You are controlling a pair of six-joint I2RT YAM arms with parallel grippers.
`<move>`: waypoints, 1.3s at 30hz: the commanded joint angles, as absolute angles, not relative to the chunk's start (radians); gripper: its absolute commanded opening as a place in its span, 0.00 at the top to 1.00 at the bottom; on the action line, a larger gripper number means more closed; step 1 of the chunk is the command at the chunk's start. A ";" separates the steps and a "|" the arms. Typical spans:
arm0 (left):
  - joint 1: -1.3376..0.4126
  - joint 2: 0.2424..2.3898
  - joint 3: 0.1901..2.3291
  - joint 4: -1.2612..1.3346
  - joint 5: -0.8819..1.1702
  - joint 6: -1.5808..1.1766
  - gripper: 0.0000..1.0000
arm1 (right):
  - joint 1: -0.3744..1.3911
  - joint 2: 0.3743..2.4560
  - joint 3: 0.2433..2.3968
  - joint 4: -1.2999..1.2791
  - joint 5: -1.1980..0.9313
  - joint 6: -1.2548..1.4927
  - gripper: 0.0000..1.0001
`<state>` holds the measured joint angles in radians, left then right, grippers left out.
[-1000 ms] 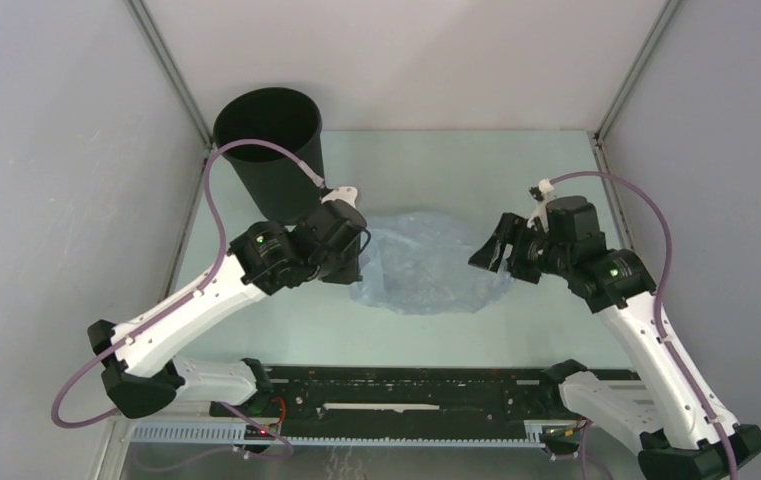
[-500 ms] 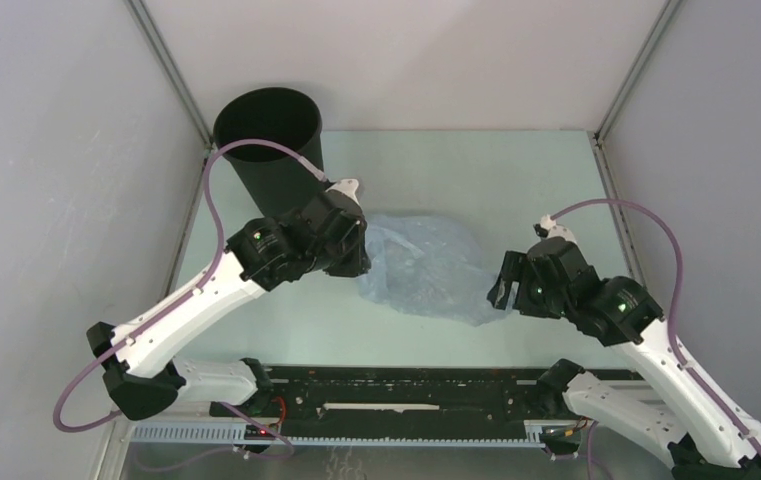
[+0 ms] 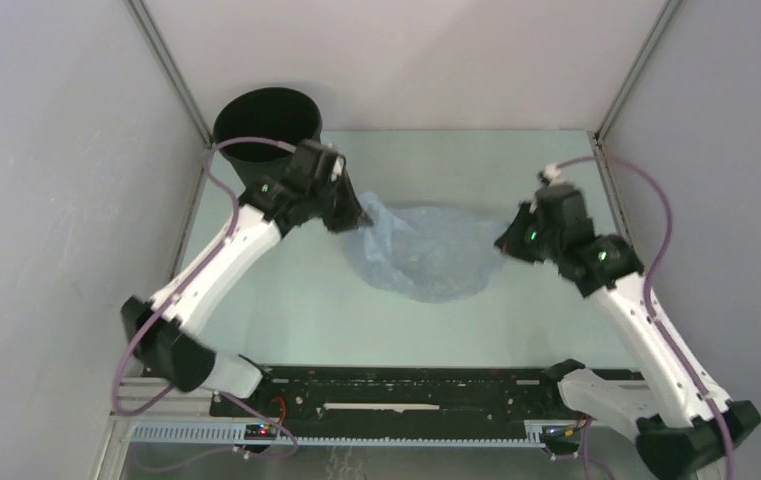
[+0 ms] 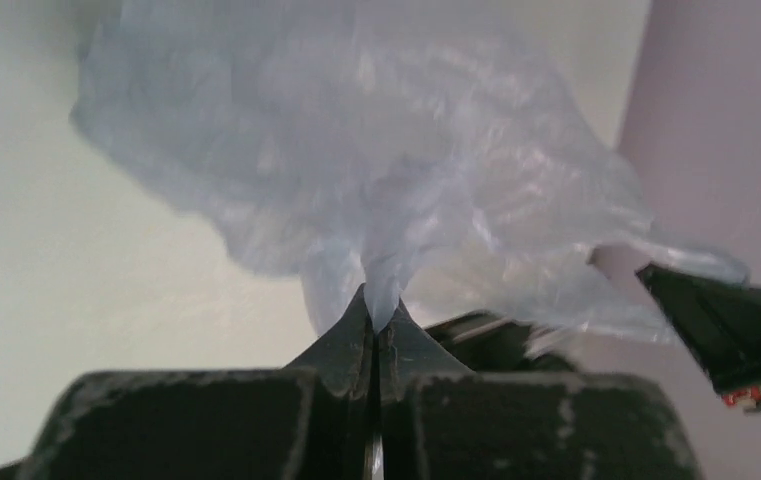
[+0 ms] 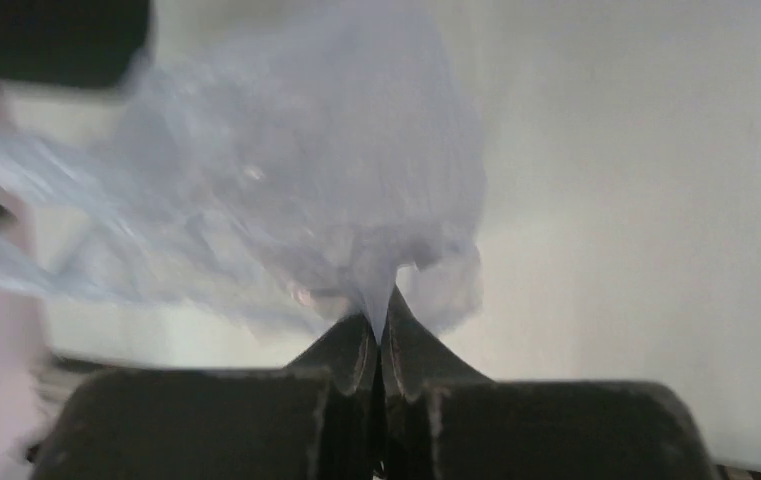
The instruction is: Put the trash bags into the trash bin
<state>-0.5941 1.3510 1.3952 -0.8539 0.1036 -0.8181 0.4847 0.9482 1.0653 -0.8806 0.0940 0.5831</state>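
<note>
The left gripper [image 3: 356, 216] and right gripper [image 3: 509, 240] each pinched shut on the bag [image 3: 426, 255] slung between them; the bin [image 3: 266, 120] stood just behind the left.

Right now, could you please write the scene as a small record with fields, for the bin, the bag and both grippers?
bin: matte black cylindrical bin, upright in the far left corner, nothing visible inside
bag: thin translucent pale blue plastic bag, spread to the right of the bin, outside it, pinched at two edges
left gripper: jaws shut on the bag's left edge
right gripper: jaws shut on the bag's right edge
task: not yet done
</note>
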 commanded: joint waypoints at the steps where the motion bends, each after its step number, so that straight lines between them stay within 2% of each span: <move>1: -0.501 1.566 1.767 -0.714 0.307 -0.912 1.00 | 0.194 1.095 1.358 -0.734 -0.222 0.581 1.00; 3: -0.519 1.666 2.168 -0.867 0.187 -0.800 1.00 | 0.177 1.168 1.613 -0.808 -0.274 0.560 1.00; 5: -0.571 1.735 2.538 -0.957 0.085 -0.655 1.00 | 0.251 1.216 1.897 -0.889 -0.232 0.495 1.00; 6: -0.606 1.732 2.634 -0.959 0.035 -0.579 1.00 | 0.328 1.221 2.013 -0.908 -0.174 0.443 1.00; 7: -0.653 1.692 2.640 -0.934 -0.032 -0.488 1.00 | 0.423 1.210 2.082 -0.903 -0.093 0.387 1.00; 8: -0.698 1.630 2.550 -0.885 -0.101 -0.451 1.00 | 0.516 1.177 2.064 -0.873 -0.030 0.335 1.00; 10: -0.744 1.451 2.193 -0.706 -0.163 -0.422 1.00 | 0.603 1.074 1.869 -0.778 0.043 0.290 1.00; 12: -0.721 1.317 1.840 -0.592 -0.160 -0.530 1.00 | 0.597 0.962 1.606 -0.707 0.108 0.331 1.00; 15: -0.652 1.247 1.458 -0.595 -0.043 -0.618 1.00 | 0.526 0.857 1.244 -0.690 0.000 0.415 1.00; 18: -0.638 1.253 1.219 -0.759 0.008 -0.622 1.00 | 0.523 0.836 0.949 -0.773 -0.138 0.500 1.00; 20: -0.655 1.209 1.085 -0.760 0.081 -0.620 1.00 | 0.575 0.800 0.800 -0.795 -0.186 0.556 1.00; 24: -0.670 1.095 0.981 -0.691 0.081 -0.641 1.00 | 0.661 0.663 0.715 -0.787 -0.104 0.639 1.00; 27: -0.640 1.184 1.133 -0.677 0.063 -0.623 1.00 | 0.609 0.693 0.826 -0.712 -0.034 0.542 1.00; 29: -0.604 1.317 1.359 -0.691 0.104 -0.606 1.00 | 0.510 0.823 0.977 -0.674 -0.064 0.455 1.00; 32: -0.565 1.559 1.861 -0.787 0.181 -0.603 1.00 | 0.345 1.070 1.347 -0.745 -0.239 0.400 1.00; 33: -0.564 1.637 2.085 -0.840 0.193 -0.598 1.00 | 0.310 1.149 1.557 -0.803 -0.271 0.404 1.00; 36: -0.566 1.815 2.672 -0.923 0.270 -0.592 1.00 | 0.347 1.306 2.064 -0.972 -0.267 0.375 1.00; 37: -0.571 1.818 2.756 -0.908 0.273 -0.589 1.00 | 0.400 1.320 2.167 -0.987 -0.226 0.353 1.00; 38: -0.583 1.782 2.751 -0.877 0.258 -0.569 1.00 | 0.462 1.301 2.205 -0.968 -0.162 0.328 1.00; 39: -0.599 1.713 2.658 -0.836 0.220 -0.533 1.00 | 0.523 1.256 2.171 -0.920 -0.105 0.298 1.00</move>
